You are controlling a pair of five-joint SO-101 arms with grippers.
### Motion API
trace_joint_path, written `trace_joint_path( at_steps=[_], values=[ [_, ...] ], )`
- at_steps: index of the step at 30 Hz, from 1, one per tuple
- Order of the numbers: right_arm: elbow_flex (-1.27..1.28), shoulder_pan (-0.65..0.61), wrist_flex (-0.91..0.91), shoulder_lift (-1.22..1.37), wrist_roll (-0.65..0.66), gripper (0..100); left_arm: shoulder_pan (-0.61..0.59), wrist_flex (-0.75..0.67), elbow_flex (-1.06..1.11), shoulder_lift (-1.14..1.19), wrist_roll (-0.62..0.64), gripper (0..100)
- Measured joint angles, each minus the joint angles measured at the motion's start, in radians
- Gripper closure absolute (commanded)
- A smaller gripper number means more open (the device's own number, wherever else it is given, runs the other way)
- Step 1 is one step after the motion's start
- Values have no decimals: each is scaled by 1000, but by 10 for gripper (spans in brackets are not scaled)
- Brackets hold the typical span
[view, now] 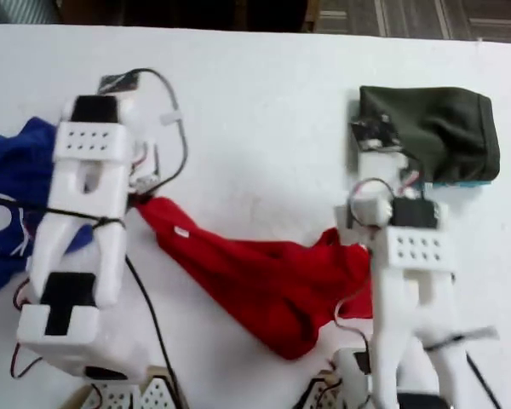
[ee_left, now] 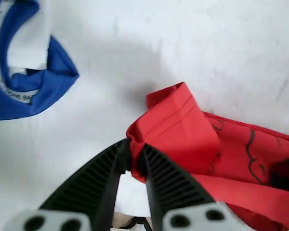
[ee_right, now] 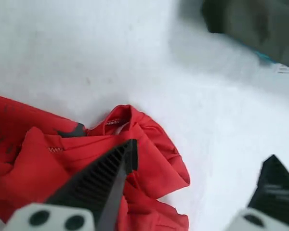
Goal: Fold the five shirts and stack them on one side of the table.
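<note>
A red shirt (view: 264, 277) lies crumpled across the middle of the table, stretched from one arm to the other. My left gripper (ee_left: 135, 161) is shut on a folded corner of the red shirt (ee_left: 178, 130), at its left end in the high view. My right gripper (ee_right: 197, 168) stands open just above the shirt's right end (ee_right: 135, 139), one finger (ee_right: 113, 171) over the red cloth and the other over bare table. A blue shirt (view: 13, 200) lies bunched at the far left, partly under the left arm. A dark green folded shirt (view: 439, 128) sits at the back right.
The white table (view: 264, 111) has bare room at the back middle. A teal edge (view: 464, 182) shows under the dark green shirt. Cables and the arms' bases crowd the front edge. The blue shirt's collar (ee_left: 19, 91) lies close to my left gripper.
</note>
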Motion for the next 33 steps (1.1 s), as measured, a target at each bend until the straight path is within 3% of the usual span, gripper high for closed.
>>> trace_joint_path(
  at_steps=[5,13,16,20,22,33],
  values=[
    [-115,-126,43,212,-12,584,-52,-9,72,0,-18,974],
    [-164,-152,114,454,-12,606,-54,-18,103,0,-69,974],
    [-164,-152,121,512,-12,714,-54,-18,103,0,-69,974],
    [-164,-158,121,549,-12,994,-54,-18,103,0,-74,974],
    [-164,-157,121,549,-12,956,-55,-18,103,0,-74,974],
    [-325,-84,126,549,-12,979,-55,-83,100,0,-74,974]
  ],
)
